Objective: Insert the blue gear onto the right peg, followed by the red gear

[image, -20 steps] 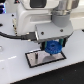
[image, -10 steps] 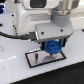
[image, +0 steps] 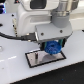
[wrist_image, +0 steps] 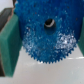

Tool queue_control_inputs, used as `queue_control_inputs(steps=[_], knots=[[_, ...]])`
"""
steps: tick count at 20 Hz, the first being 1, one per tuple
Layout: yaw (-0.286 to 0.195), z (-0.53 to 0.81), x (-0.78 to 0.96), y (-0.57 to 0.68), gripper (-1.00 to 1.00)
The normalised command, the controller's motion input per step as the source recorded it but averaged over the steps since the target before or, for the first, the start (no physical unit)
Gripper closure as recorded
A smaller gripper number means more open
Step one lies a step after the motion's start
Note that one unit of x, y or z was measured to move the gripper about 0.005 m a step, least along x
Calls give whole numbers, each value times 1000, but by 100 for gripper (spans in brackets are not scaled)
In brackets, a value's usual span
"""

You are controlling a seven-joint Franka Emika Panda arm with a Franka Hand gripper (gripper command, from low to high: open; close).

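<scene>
The blue gear (image: 51, 48) is a toothed bright-blue disc held between my gripper's (image: 52, 46) fingers just above the black-bordered grey base plate (image: 35, 58). In the wrist view the blue gear (wrist_image: 46, 34) fills most of the picture, its dark centre hole facing the camera. A green finger pad (wrist_image: 11, 47) presses against its rim, so the gripper is shut on it. A peg is visible on the plate to the left of the gear and the hand. The red gear is out of view.
The white arm body (image: 37, 17) fills the upper part of the exterior view. A black cable (image: 12, 35) runs in from the exterior view's left. The plate lies on a white table (image: 15, 72).
None that I can make out; the gripper and blue gear stay in about the same place above the plate.
</scene>
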Motion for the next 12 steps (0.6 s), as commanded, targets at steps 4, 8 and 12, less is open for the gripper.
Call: queue_control_inputs(steps=[4,8,12], knots=[[0,-281,70,3,100],[0,-127,42,7,100],[0,-133,157,13,100]])
